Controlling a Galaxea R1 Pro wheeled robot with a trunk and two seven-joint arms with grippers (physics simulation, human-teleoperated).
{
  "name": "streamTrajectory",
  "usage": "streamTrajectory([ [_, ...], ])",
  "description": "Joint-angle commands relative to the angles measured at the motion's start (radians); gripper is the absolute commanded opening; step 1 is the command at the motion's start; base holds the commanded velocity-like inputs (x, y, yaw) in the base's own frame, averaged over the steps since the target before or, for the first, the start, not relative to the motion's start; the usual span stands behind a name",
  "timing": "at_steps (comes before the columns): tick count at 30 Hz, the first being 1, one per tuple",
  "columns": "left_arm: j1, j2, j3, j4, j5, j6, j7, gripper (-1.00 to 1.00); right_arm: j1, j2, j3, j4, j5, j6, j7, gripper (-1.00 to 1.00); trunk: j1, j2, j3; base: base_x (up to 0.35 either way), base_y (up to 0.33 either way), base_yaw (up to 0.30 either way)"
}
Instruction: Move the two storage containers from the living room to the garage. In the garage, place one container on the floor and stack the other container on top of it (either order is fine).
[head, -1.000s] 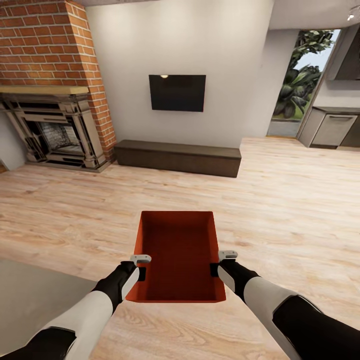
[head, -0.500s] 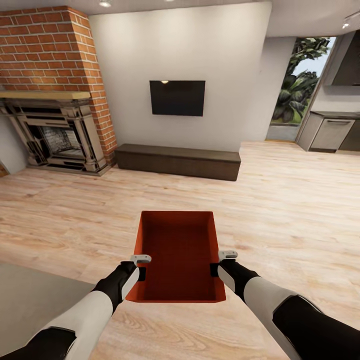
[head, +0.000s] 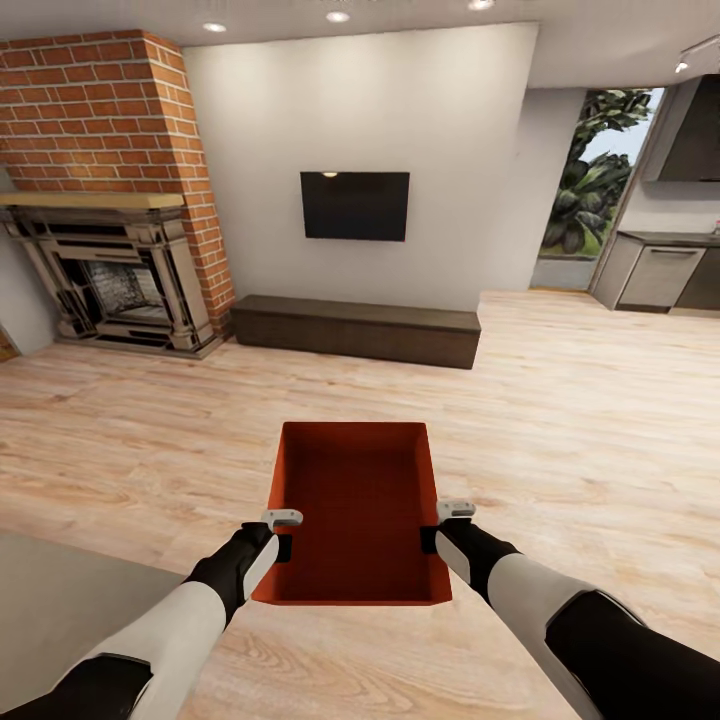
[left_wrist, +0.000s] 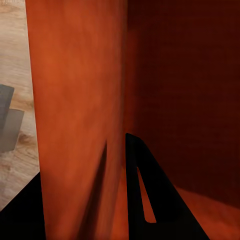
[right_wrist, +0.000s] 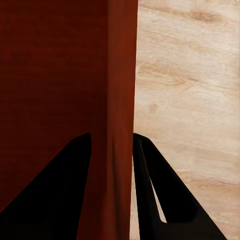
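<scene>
the storage container (head: 355, 510) hangs above the wood floor (head: 560, 420), in front of the robot. the left gripper (head: 282, 533) and right gripper (head: 443, 525) each pinch one long wall. it looks light and stiff (thin walls, maybe slippery), so gripping mid-wall seems best.
</scene>
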Motion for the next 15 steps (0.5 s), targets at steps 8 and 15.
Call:
streamTrajectory([
  [8, 0.0, 0.001, 0.004, 0.001, -0.016, 0.012, 0.012, -1.0, -0.001, 0.0, 0.014, -0.03, -0.013, 0.004, -0.001, -1.0, 0.001, -0.002, 0.011, 0.0, 0.0, 0.0],
  [15, 0.0, 0.001, 0.004, 0.001, -0.016, 0.012, 0.012, -1.0, -0.001, 0.0, 0.014, -0.03, -0.013, 0.004, -0.001, -1.0, 0.001, -0.002, 0.022, 0.0, 0.0, 0.0],
])
